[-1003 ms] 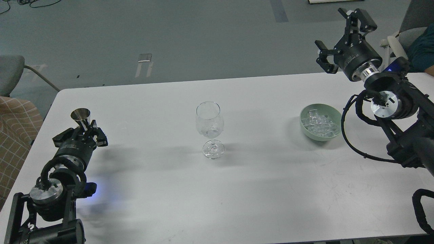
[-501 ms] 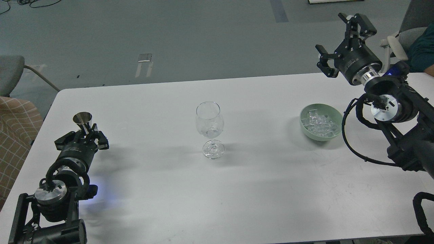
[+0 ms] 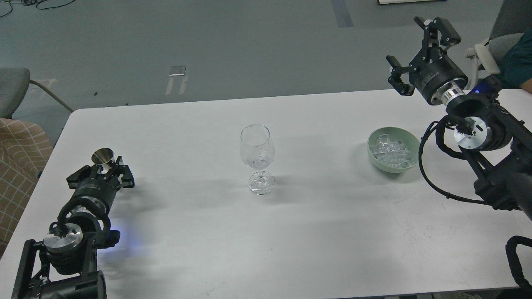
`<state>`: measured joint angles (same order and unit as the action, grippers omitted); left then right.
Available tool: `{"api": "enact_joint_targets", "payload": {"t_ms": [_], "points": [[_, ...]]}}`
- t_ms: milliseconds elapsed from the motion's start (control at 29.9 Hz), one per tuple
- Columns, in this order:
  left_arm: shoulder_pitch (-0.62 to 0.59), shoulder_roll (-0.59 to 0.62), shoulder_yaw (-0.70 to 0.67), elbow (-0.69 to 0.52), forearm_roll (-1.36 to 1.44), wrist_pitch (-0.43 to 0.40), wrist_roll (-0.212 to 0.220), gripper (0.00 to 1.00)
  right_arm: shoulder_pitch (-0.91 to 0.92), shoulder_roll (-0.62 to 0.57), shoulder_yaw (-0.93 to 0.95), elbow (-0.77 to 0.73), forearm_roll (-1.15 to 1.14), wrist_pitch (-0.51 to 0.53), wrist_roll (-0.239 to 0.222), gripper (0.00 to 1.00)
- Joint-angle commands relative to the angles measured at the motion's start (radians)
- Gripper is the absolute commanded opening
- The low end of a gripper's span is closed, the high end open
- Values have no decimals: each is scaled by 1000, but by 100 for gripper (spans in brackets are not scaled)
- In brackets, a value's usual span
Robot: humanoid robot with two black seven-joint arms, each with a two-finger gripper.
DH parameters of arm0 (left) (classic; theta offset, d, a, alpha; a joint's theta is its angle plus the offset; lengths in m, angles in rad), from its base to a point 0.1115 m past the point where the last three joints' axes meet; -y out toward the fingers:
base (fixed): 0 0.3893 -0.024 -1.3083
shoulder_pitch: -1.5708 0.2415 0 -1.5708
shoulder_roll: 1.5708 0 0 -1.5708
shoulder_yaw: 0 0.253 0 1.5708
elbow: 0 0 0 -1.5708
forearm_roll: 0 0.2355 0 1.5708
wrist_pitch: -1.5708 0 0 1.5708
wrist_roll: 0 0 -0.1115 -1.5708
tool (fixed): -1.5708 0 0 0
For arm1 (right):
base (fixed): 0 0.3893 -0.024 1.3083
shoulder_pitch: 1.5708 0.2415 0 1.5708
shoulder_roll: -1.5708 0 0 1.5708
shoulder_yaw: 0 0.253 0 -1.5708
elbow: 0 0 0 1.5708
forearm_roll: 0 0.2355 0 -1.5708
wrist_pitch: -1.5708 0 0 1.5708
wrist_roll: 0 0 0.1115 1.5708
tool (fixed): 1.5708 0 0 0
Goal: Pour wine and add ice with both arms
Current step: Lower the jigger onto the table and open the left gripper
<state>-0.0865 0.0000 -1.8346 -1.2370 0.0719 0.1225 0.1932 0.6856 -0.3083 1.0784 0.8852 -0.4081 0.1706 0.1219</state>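
Note:
A clear stemmed wine glass stands upright at the middle of the white table. A heap of clear ice fills a pale green bowl to the right of it. My left gripper is low over the table at the left. It is closed around a small steel measuring cup, whose open rim faces up. My right gripper is open and empty, held high beyond the bowl at the table's far right edge.
A grey chair and checked fabric are off the table's left edge. A person in a teal shirt and a chair sit at the far right. The floor lies beyond the table's far edge.
My left gripper has gone down toward the table with the steel cup, which now sits lower between the fingers. My right gripper has moved slightly down, still open.

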Motion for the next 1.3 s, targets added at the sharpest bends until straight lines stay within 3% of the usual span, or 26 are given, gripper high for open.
{"api": "enact_joint_targets", "payload": {"t_ms": [0, 100, 435, 468, 568, 602, 1270], "points": [[-2, 0, 1, 1, 0, 0, 0, 37, 0, 0, 0, 0, 0, 0, -1, 100], [-2, 0, 3, 1, 2, 0, 3, 46, 0, -2, 0, 0, 0, 0, -1, 100], [-9, 0, 3, 17, 23, 2, 2, 52, 0, 0, 0, 0, 0, 0, -1, 100], [-9, 0, 3, 17, 23, 3, 2, 58, 0, 0, 0, 0, 0, 0, -1, 100], [-9, 0, 3, 17, 23, 8, 0, 94, 0, -2, 0, 0, 0, 0, -1, 100], [-6, 0, 5, 17, 23, 6, 0, 97, 0, 0, 1, 0, 0, 0, -1, 100], [99, 0, 14, -68, 19, 3, 34, 98, 0, -3, 1, 0, 0, 0, 1, 100]]}}
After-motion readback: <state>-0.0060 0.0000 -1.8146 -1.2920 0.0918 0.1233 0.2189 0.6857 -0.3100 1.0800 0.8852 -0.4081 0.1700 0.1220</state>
